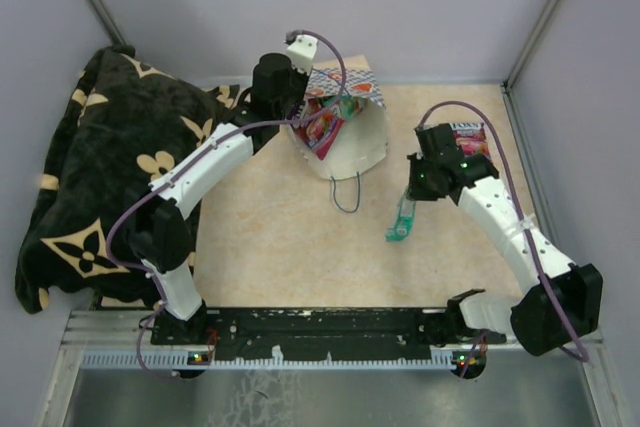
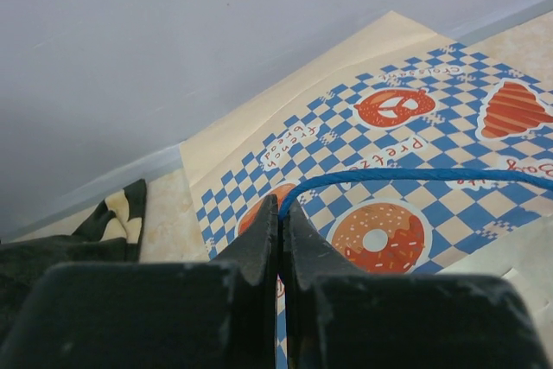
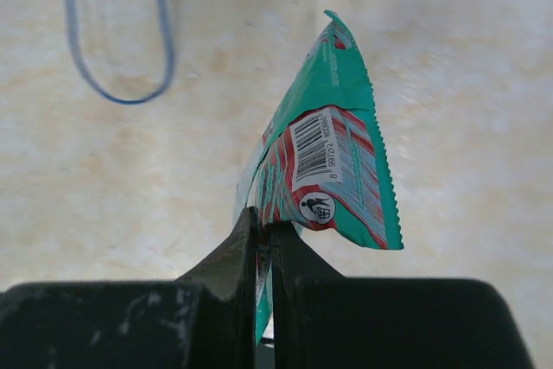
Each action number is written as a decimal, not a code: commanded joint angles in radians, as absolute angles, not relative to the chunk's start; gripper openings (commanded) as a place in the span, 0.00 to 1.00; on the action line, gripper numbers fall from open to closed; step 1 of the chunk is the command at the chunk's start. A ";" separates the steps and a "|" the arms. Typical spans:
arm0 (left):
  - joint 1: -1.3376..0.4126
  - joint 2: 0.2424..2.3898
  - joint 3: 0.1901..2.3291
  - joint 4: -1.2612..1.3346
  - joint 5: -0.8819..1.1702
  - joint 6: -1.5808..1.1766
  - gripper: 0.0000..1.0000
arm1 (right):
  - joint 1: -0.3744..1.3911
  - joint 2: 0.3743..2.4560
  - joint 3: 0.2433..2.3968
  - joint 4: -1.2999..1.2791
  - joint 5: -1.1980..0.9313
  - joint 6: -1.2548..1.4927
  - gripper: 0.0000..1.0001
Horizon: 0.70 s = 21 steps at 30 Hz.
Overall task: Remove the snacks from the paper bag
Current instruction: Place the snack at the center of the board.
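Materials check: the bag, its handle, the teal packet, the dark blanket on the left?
Bag: paper by the look, matte, printed blue-white check, sharp fold edge.
Handle: thin blue cord, probably twisted string; weave is faint.
Teal packet: glossy plastic film, likely; serrated edge, printed barcode.
Blanket: plush fabric, soft folds, seemingly fleece.

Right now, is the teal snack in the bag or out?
Out: the right fingers pinch the teal snack, well apart from the bag.

Left end effector reaches far forward, right end effector nearer; both clamped closed.
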<state>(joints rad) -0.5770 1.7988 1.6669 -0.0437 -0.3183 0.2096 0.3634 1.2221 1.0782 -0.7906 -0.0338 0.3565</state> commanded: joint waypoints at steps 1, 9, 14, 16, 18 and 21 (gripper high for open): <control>-0.562 1.745 1.636 -0.013 -0.334 0.219 0.00 | 0.357 1.217 1.191 -1.003 0.307 0.320 0.00; -0.557 1.726 1.606 -0.006 -0.338 0.225 0.00 | 0.466 1.372 1.300 -1.280 0.763 0.470 0.00; -0.557 1.733 1.616 -0.024 -0.340 0.229 0.00 | 0.542 1.530 1.301 -1.283 0.753 0.526 0.00; -0.556 1.729 1.612 -0.023 -0.347 0.236 0.00 | 0.575 1.553 1.313 -1.245 0.713 0.524 0.00; -0.555 1.727 1.613 -0.026 -0.351 0.240 0.00 | 0.595 1.551 1.325 -1.182 0.626 0.492 0.26; -0.551 1.730 1.614 -0.025 -0.351 0.240 0.00 | 0.597 1.471 1.304 -0.998 0.374 0.407 0.70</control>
<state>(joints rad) -0.5655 1.7634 1.6127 -0.0372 -0.3244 0.2256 0.5804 1.5764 1.2667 -1.1797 0.5808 0.4633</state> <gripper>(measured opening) 0.015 0.538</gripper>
